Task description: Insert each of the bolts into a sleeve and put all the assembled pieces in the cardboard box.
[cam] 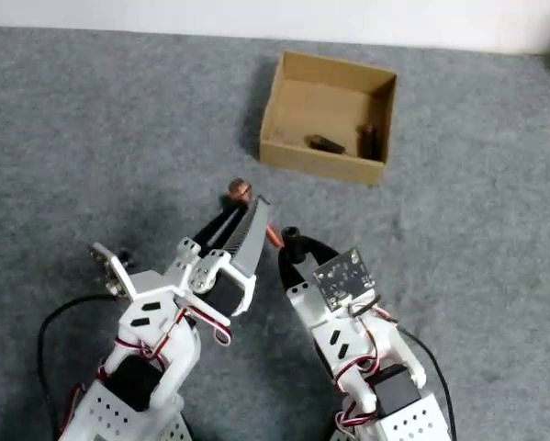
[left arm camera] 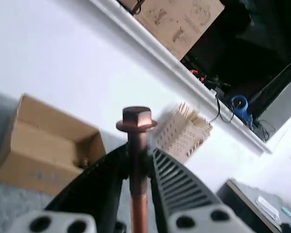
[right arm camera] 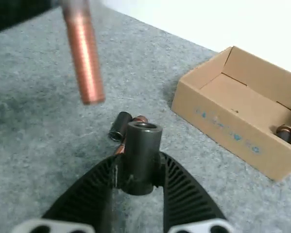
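Currently both arms are loaded. On the left arm, the left gripper [cam: 247, 211] is clamped on a copper bolt [cam: 240, 191] partway along the shank. The flanged hex head sticks out past the fingertips toward the cardboard box [cam: 316, 158], and the other end pokes out toward the right arm. From the left wrist camera the copper bolt [left arm camera: 135, 121] stands between the two fingers [left arm camera: 177, 187], its head clear above them. The cardboard box [left arm camera: 33, 150] sits off to one side on the floor.

On the right arm, the right gripper [cam: 289, 243] is closed round a dark sleeve [right arm camera: 141, 150], held upright by its lower half with the open bore facing up. The copper bolt [right arm camera: 86, 68] hangs with its tip near the sleeve mouth but off to one side and apart from it — not in the bore.

On the grey carpet [cam: 100, 129], just beyond the held sleeve, a loose sleeve [right arm camera: 120, 125] lies on its side. A second bolt [right arm camera: 140, 119] is right beside it, partly hidden.

The cardboard box [right arm camera: 223, 121] sits beyond both grippers with its top open. Two dark pieces [cam: 326, 144] lie on its floor by the near wall — the right wrist camera shows a copper head on one [right arm camera: 283, 132].
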